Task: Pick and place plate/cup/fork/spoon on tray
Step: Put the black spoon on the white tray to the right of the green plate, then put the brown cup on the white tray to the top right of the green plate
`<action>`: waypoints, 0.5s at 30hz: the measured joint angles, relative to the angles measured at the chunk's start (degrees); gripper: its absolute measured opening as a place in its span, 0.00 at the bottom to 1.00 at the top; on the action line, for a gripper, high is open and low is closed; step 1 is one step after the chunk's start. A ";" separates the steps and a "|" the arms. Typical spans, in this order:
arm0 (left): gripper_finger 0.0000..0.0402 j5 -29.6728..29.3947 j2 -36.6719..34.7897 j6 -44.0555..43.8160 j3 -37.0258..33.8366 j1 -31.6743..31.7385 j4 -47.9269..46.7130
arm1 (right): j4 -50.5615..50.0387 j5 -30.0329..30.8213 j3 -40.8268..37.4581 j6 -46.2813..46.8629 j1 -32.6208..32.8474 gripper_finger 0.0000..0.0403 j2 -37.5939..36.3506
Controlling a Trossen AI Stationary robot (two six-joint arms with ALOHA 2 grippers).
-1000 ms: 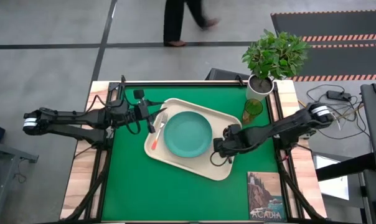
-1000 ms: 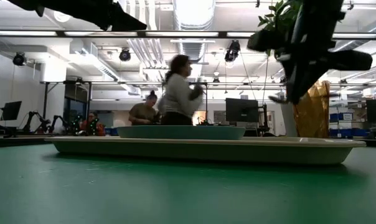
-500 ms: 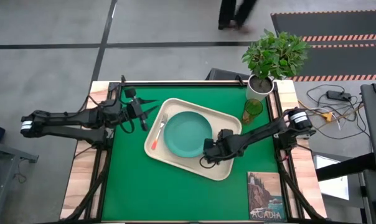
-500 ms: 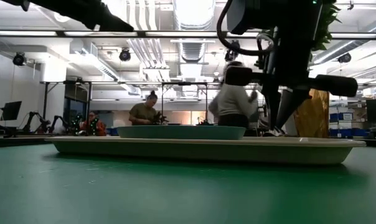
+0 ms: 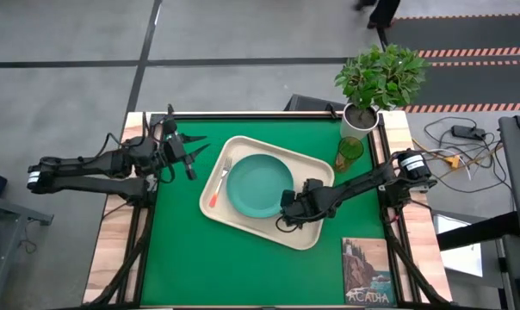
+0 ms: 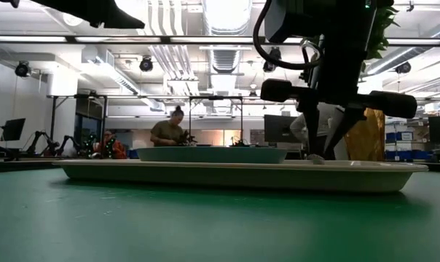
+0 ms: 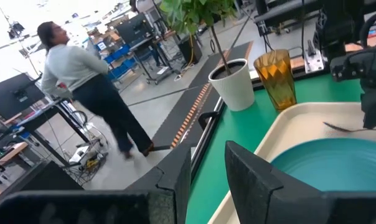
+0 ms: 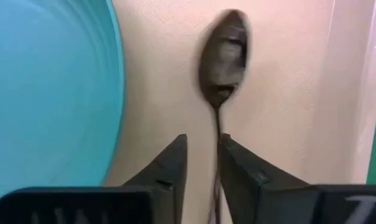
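The cream tray [image 5: 312, 234] lies on the green mat and holds the teal plate [image 5: 258, 184]. The orange-handled fork [image 5: 217, 185] lies on the tray left of the plate. My right gripper [image 5: 286, 215] is over the tray's near right part, beside the plate, opening around the dark spoon [image 8: 224, 56]. The green-amber cup [image 5: 349, 152] stands on the mat beside the white plant pot, and also shows in the left wrist view [image 7: 276, 78]. My left gripper [image 5: 191, 155] hangs open and empty off the tray's left side, above the mat. My right gripper has the spoon's thin handle [image 8: 216, 124] loosely between its two fingers. The handle runs along the fingers, with the bowl out ahead of them. The fingers slant down from the table's right. The spoon's bowl [image 6: 316, 158] is down at the tray floor, right of the plate.
A potted plant [image 5: 361, 120] stands at the far right corner. A picture card [image 5: 368, 271] lies at the near right. Bare green mat [image 5: 174, 250] stretches along the near left. People show in the room beyond the table [image 7: 82, 81].
My right gripper has gone down and toward the table's left, along the plate's near right edge. It has brought the spoon from well above the tray down to the tray floor. My left gripper has drawn back from the tray toward the table's left edge.
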 joint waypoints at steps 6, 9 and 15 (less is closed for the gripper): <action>0.20 0.00 -1.78 -0.11 0.00 0.00 -2.60 | -0.19 -0.06 0.00 -4.96 -0.23 0.31 -2.03; 0.20 0.00 -2.01 -0.41 0.00 0.00 -2.57 | -0.22 -0.05 0.02 -13.83 -0.58 0.34 -5.02; 0.20 0.02 -1.93 -0.48 0.00 -0.04 -2.61 | -0.08 -1.14 0.02 -48.37 -0.30 0.27 -9.70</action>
